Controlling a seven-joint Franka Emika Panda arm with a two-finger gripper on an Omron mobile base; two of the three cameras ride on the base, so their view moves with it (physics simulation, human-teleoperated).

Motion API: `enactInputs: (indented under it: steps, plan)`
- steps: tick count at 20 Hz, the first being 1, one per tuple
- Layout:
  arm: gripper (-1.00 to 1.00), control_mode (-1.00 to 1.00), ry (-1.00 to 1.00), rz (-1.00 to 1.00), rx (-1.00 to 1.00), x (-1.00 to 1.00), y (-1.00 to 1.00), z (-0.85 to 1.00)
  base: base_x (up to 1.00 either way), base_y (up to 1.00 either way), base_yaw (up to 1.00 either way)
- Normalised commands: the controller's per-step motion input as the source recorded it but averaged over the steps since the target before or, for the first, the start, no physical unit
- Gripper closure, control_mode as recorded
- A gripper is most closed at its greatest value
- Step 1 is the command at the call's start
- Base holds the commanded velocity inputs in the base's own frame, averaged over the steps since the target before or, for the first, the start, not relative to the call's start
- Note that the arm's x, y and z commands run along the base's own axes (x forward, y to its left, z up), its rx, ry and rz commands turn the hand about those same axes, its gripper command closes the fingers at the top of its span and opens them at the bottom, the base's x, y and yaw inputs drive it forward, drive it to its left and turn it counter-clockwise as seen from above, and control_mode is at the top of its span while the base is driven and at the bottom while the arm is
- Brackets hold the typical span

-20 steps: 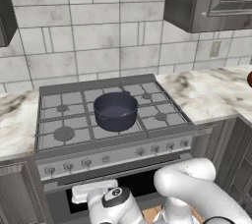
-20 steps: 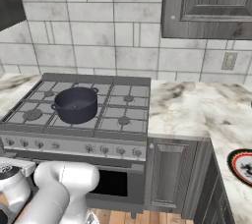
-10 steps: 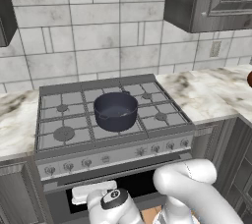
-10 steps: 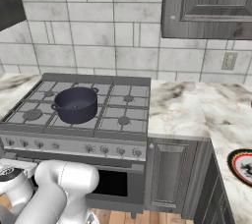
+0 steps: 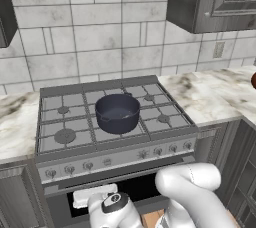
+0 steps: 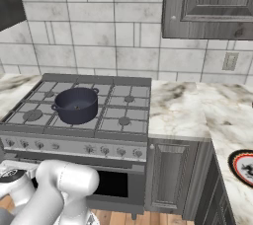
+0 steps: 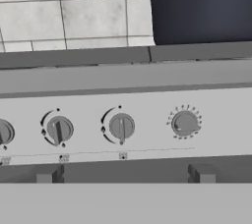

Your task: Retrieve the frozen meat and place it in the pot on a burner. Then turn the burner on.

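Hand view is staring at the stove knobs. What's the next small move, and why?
Probably ease straight forward toward the centre knob, without turning it yet. The knobs sit squarely ahead, with the pot above them on the stove. But the pot looks empty in the base views, and which knob feeds its burner is unclear.

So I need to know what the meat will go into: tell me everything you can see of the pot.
The pot is round, dark blue-grey and matte, metal by its look, with straight sides and two small side handles. It stands upright on the stove, on the grates near the middle of the cooktop, towards the front. It has no lid, and its inside looks bare. Nothing but the grate touches it. In the hand view its dark side rises above the stove's front edge, over the knobs.
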Motion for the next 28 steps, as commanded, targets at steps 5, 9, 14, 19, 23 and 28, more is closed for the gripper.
enactInputs:
  steps: [5,9,14,19,23,28]
  plan:
    - [-1.0,-1.0,-0.02,0.0,0.0,0.15,0.13,0.0,0.0,0.0,0.0]
    - [-1.0,-1.0,-0.01,0.0,0.0,0.14,0.11,0.0,0.0,0.0,0.0]
    - [-1.0,-1.0,-0.01,0.0,0.0,0.09,0.03,0.0,0.0,0.0,0.0]
    - [-1.0,-1.0,-0.02,0.0,0.0,0.07,0.0,-0.06,0.0,0.0,0.0]
    - [-1.0,-1.0,0.0,0.0,0.0,0.09,0.0,-0.12,0.0,0.0,0.0]
    - [-1.0,-1.0,0.0,0.0,0.0,0.13,0.0,-0.05,0.0,0.0,0.0]
